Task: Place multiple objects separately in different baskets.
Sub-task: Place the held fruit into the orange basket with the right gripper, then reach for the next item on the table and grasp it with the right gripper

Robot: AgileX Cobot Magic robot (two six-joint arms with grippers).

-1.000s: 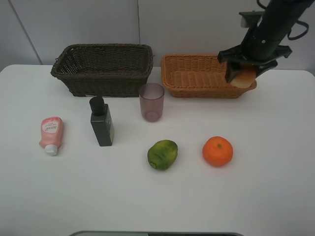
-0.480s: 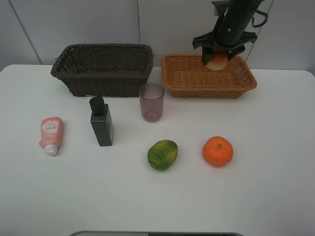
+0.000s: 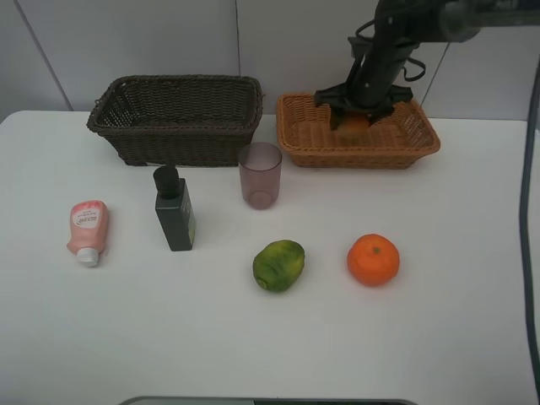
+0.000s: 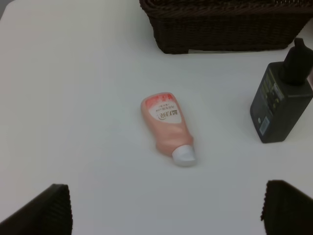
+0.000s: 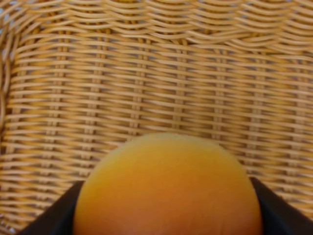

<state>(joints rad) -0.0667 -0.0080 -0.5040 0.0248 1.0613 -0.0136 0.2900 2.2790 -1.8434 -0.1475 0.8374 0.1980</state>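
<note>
My right gripper (image 3: 353, 121) is lowered into the orange-tan basket (image 3: 304, 135), shut on the peach (image 5: 168, 188), whose yellow-orange skin fills the right wrist view between the dark fingers (image 5: 49, 215). The dark brown basket (image 3: 177, 118) stands at the back left. On the table lie the pink tube (image 3: 88, 229), the dark green pump bottle (image 3: 175, 211), the purple cup (image 3: 259, 174), the green fruit (image 3: 278, 265) and the orange (image 3: 373, 259). My left gripper (image 4: 166, 210) hovers open short of the pink tube (image 4: 167, 126), its fingertips (image 4: 44, 210) wide apart; the left arm is out of the exterior view.
The white table (image 3: 456, 321) ends near the bottom of the exterior view. A grey wall rises right behind both baskets. The pump bottle (image 4: 281, 105) stands close to the dark basket's front wall (image 4: 220, 34).
The right arm carried the peach from the tan basket's right front rim leftward over it, then down inside. The left gripper and the table objects stayed put.
</note>
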